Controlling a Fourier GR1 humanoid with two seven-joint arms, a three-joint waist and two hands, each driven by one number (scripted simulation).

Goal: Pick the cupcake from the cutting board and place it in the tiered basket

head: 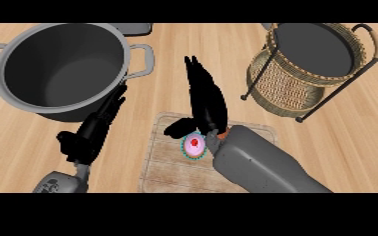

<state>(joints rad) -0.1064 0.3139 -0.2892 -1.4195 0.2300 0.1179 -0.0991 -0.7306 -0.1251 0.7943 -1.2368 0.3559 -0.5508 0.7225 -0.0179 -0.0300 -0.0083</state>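
We judged the task barely begun, for the cupcake (194, 145) sat on the cutting board (166, 160) under our right hand (205, 102), whose straight fingers (196, 75) held nothing, and the tiered basket (306, 75) stood well beyond them, unfilled.

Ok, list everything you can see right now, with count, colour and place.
pot: one, grey, far left of the counter
basket: one, tan wicker with black frame, far right
board: one, pale wood, near centre
cupcake: one, pink with red top and teal wrapper, on the board
counter: one, light wood
left hand: black, open, beside the pot
right hand: black, open, fingers straight, just above the cupcake
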